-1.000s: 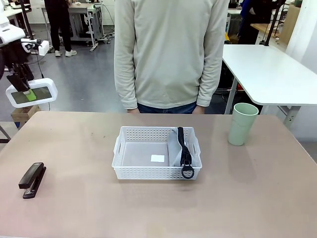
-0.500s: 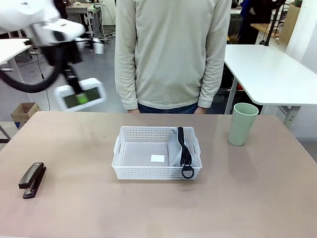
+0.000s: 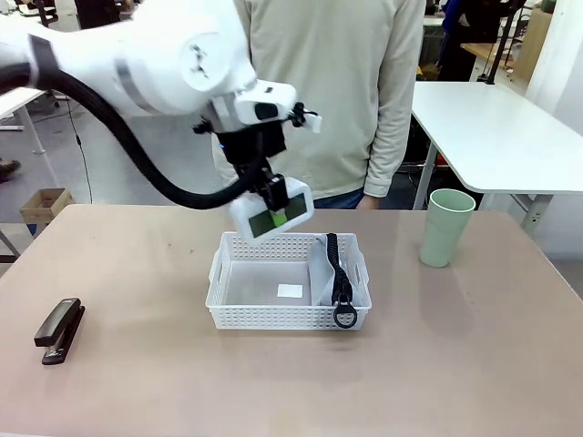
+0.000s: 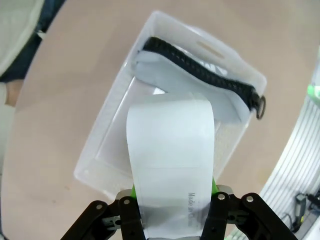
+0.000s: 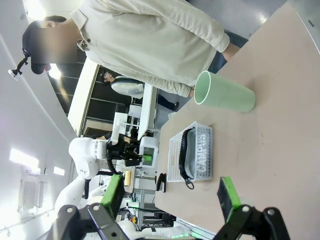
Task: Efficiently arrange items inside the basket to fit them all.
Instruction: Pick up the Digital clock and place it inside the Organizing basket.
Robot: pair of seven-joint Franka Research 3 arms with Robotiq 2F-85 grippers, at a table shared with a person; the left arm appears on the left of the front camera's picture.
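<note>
Over on the tabletop's [image 3: 137, 391] left, leaving the black stapler [image 3: 59, 330] unmoved and swinging the left fingers [image 4: 126, 212] in from the far left to hang over the basket [image 3: 273, 317], clamping the white block [image 3: 244, 223] at a partway-closed width. Seemingly lining up to drop that block into the bare left half beside the grey pouch [image 3: 319, 269] standing along the right wall, with the green cup [image 3: 446, 228] waiting outside at right and the right fingers [image 5: 227, 192] gaping, holding nothing. Hiding most of the grip behind the block itself, and leaving the white patch [image 3: 290, 290] on the basket floor too small to identify.
</note>
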